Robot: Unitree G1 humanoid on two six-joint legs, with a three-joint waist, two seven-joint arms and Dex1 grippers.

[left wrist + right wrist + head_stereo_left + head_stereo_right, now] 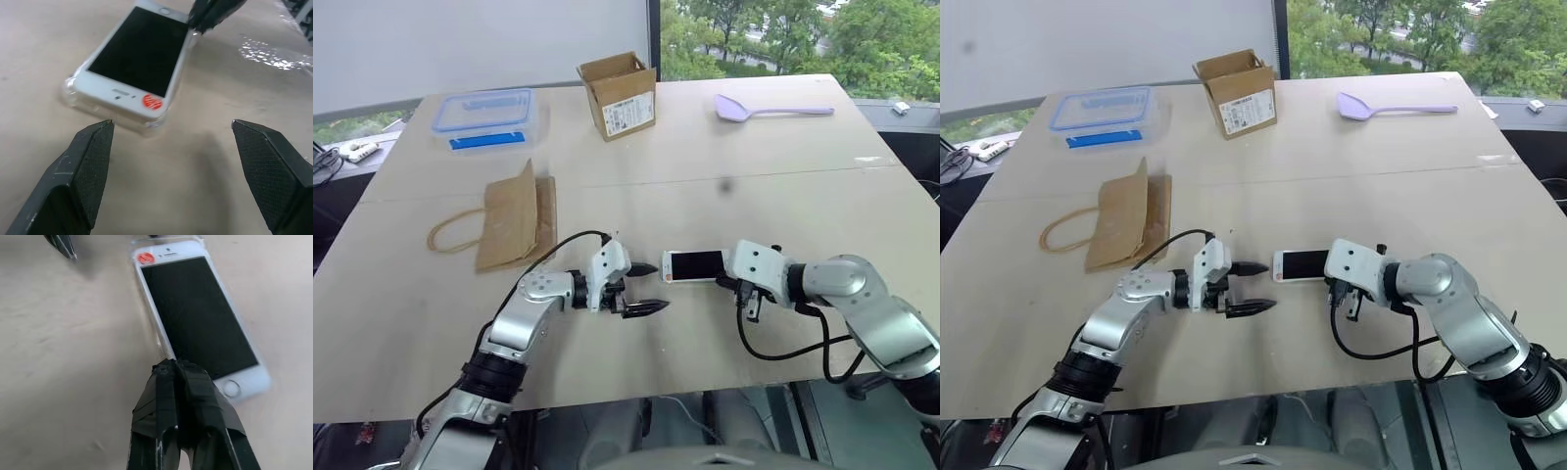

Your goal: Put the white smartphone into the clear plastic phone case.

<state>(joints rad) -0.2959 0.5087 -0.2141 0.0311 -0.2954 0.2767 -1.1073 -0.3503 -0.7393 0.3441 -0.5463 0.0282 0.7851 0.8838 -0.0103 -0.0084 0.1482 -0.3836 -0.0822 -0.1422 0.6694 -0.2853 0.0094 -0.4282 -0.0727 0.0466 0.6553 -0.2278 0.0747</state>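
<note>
Phone, the white smartphone (139,58), lay screen-up in the clear plastic phone case (73,93) near the table's (705,176) front edge. Left gripper (648,287) spread wide, empty, just beside it. Right gripper (178,369) clenched, tips over the phone's long edge.

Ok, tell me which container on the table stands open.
The cardboard box at the far edge: its top flaps stand up. The clear box keeps its blue-rimmed lid on; the paper bag lies flat.

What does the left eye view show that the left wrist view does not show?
Left eye view alone: the paper bag, the cardboard box, the lidded clear box and the purple spoon. Left wrist view alone: the clear plastic phone case around the phone's near end, and an orange sticker. Both: the white smartphone, the open left gripper and the table.
</note>
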